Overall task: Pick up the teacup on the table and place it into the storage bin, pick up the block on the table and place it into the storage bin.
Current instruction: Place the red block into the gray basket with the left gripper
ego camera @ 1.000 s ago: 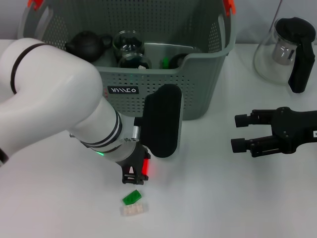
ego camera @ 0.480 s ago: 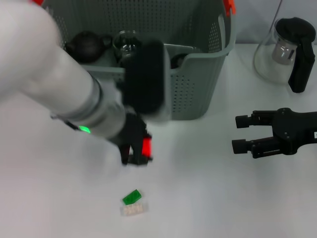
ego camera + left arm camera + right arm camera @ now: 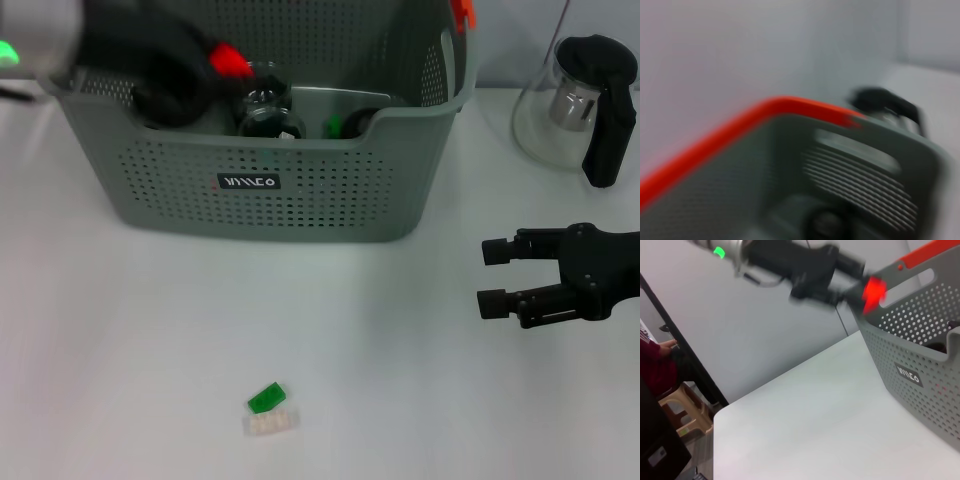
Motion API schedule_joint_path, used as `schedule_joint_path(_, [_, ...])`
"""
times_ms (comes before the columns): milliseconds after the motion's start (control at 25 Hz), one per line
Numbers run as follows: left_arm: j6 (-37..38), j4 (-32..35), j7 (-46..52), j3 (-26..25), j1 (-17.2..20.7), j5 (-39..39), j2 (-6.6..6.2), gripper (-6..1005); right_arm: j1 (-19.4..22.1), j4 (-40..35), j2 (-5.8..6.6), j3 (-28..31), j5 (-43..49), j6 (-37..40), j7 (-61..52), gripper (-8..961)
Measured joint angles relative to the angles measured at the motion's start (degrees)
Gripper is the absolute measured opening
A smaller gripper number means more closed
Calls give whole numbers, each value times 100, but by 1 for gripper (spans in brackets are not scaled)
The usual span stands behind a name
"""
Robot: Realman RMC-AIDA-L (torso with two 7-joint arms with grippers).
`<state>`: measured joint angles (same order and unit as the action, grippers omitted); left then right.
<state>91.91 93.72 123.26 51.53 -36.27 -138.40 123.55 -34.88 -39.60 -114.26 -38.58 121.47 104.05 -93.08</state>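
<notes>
The storage bin point(image 3: 300, 190) stands at the back of the white table, with its perforated wall and orange clip also in the right wrist view point(image 3: 920, 345). My left gripper point(image 3: 215, 62) sweeps, blurred, over the bin's left rim, shut on a red block point(image 3: 230, 60), which is also in the right wrist view point(image 3: 874, 290). A green block point(image 3: 266, 398) and a white block point(image 3: 271, 423) lie on the table at the front. Inside the bin are a dark teapot point(image 3: 165, 95), a glass cup point(image 3: 258, 85) and a dark cup point(image 3: 272, 125); which one is the teacup I cannot tell. My right gripper point(image 3: 490, 277) hovers open at the right.
A glass pitcher point(image 3: 560, 110) with a black handle stands at the back right. The left wrist view shows the bin's orange rim point(image 3: 740, 125) and inner wall, blurred. Bare white tabletop lies between the bin and the two blocks.
My left arm has risen from just above the green block and swung back and left over the bin, carrying the red block. The right gripper has barely moved.
</notes>
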Motion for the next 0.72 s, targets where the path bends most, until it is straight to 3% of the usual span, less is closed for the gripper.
schedule_joint_path(120, [-282,-629,63,-623,-369,-2,-210,433,-2,-16,1,1,0,27,1,943])
schedule_joint_path(240, [-922,-1531,96,-675,-664,-19,-470,431,-11,-17,1,0,0,50,1,943])
schedule_joint_path(320, [-1324,-2024,99,-650,-822,-79,-545,430,-21,-13,0,0,0,55,-1,944])
schedule_joint_path(480, [-2069,-2712,108,-629,-1020,-145,-572,450,-25,-8,0,1,0,70,-8,944])
schedule_joint_path(720, [-2468,-2805,228,-642,-1045,-188,-533,514,-36,5,0,-5,0,70,-11,944])
